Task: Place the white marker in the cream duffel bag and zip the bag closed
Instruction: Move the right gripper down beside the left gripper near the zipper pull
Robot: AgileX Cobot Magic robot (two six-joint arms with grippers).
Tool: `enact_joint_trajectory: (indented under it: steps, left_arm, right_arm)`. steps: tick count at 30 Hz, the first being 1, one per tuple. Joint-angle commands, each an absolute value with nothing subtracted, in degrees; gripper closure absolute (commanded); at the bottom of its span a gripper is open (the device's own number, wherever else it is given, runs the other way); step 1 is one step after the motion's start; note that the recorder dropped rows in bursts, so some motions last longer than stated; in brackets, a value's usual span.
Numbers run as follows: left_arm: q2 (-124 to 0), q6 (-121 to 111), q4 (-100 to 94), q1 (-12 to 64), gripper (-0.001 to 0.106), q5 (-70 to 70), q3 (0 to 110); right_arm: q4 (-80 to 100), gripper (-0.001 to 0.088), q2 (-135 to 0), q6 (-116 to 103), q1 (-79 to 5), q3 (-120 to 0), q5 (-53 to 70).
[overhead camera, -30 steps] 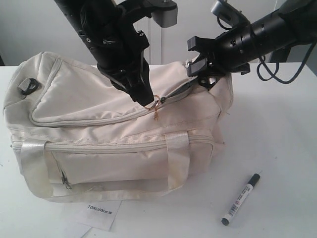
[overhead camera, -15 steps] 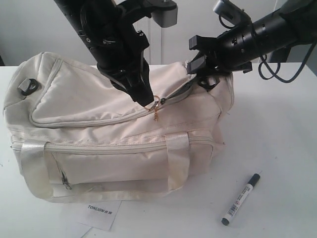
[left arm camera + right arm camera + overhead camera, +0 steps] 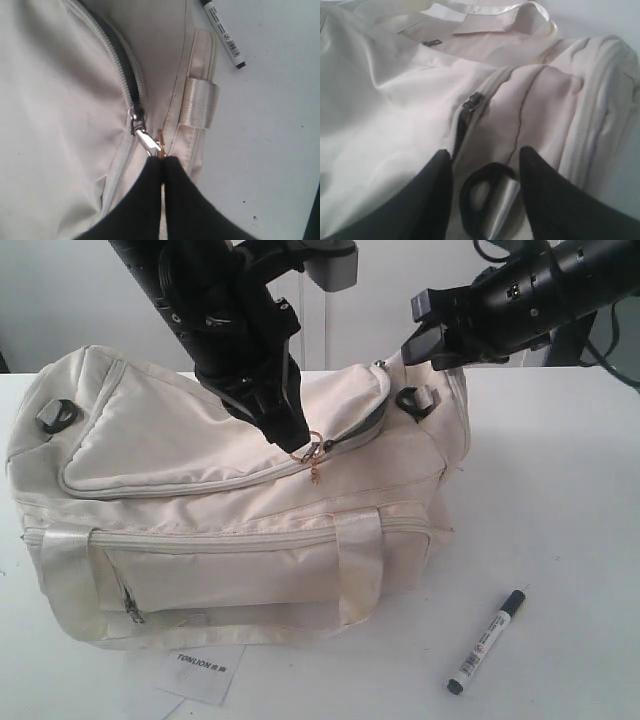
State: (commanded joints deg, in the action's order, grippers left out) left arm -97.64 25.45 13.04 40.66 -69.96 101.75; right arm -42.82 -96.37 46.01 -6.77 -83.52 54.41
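Note:
The cream duffel bag lies on the white table, its curved top zipper open only for a short stretch at the right end. My left gripper is shut on the gold zipper pull near the slider. My right gripper hovers open above the bag's right end, over a black buckle ring, touching nothing. The white marker with black cap lies on the table to the bag's front right; it also shows in the left wrist view as the marker.
A white paper tag printed "TONLION" lies on the table in front of the bag. A second black buckle sits on the bag's left end. The webbing handles hang down the bag's front face.
My right gripper has let go of the bag's right end and risen up and to the right. The fabric there stands about as high as before. The left gripper and the marker have stayed put.

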Motion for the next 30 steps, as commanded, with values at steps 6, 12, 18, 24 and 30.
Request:
enact_joint_trajectory:
  steps: [6,12,18,24,30]
  left_arm:
    - [-97.64,25.45,13.04,40.66,0.105,-69.96,101.75]
    - [-97.64,25.45,13.04,40.66,0.105,-69.96,101.75]
    - [-97.64,25.45,13.04,40.66,0.105,-69.96,101.75]
    - [-97.64,25.45,13.04,40.66,0.105,-69.96,101.75]
    - [-97.64,25.45,13.04,40.66,0.105,-69.96,101.75]
  right_arm:
    - [-44.74,0.0448,-95.06,67.11,-6.77,-83.38,68.42]
    - [-45.03,0.0423,-94.97,93.98,-7.33,-80.92,69.96]
    - [-49.8,0.0336,-95.55,113.41,-8.41,-78.45,69.96]
    - [-55.2,0.0339,-96.71,118.3,-9.96,-77.19,69.96]
    - [-55.02,0.0366,-98.37,118.3,-10.93,-77.19,69.59]
